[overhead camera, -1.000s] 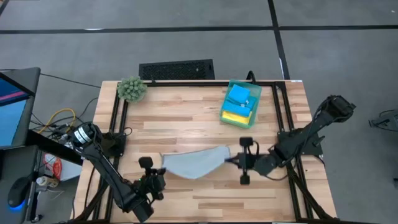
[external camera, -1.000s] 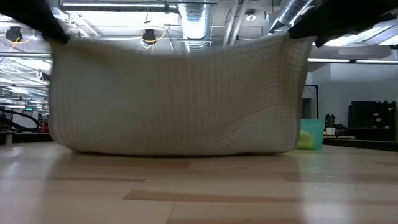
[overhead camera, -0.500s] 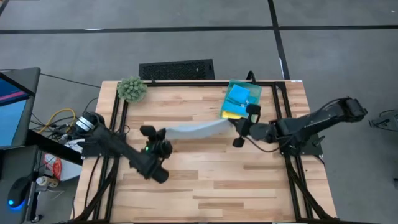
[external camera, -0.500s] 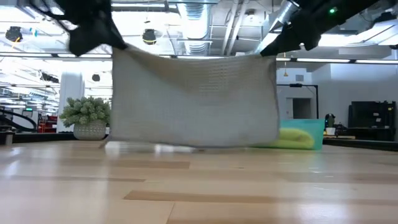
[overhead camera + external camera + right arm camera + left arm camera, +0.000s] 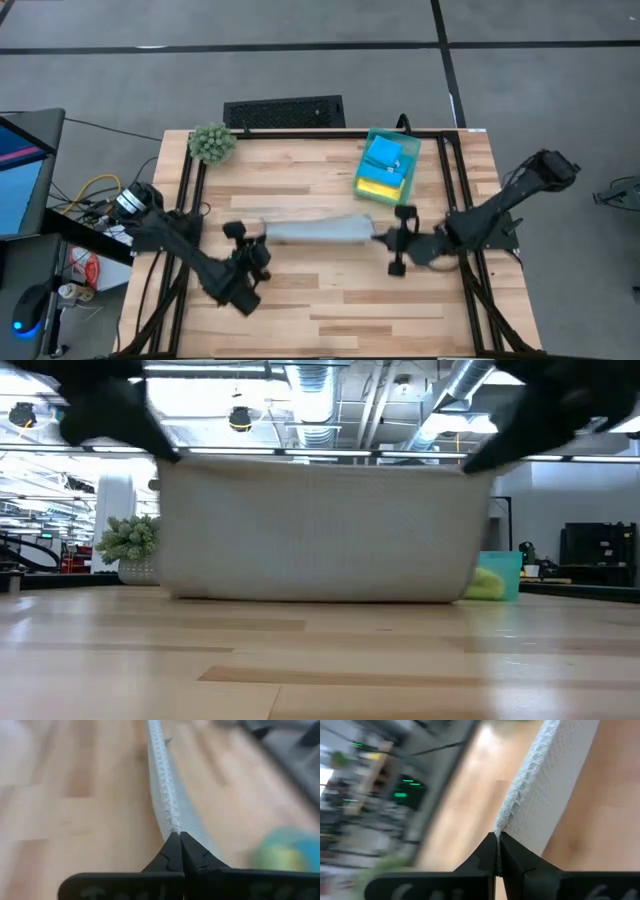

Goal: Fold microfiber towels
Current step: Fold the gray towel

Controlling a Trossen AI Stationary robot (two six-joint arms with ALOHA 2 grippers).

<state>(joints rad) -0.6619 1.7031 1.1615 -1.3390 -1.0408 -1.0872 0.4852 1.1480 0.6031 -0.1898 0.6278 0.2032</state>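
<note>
The wooden tabletop [image 5: 330, 290] carries everything, with both arms reaching in over its middle. Between them the pale grey towel [image 5: 315, 232] is stretched taut above the tabletop, hanging as a flat sheet whose lower edge meets the wood in the low view [image 5: 315, 530]. The left gripper [image 5: 247, 238] is pressed together, pinching 1 end of the grey towel's top edge [image 5: 540, 775]; the right gripper [image 5: 385, 238] is likewise pinching the opposite end [image 5: 165, 795]. At the far right of the tabletop, the green bin [image 5: 385, 165] holds 2 blue towels [image 5: 385, 152] stacked over 1 yellow towel [image 5: 373, 187]. A fuzzy green plant [image 5: 212, 143] sits at the far left corner.
</note>
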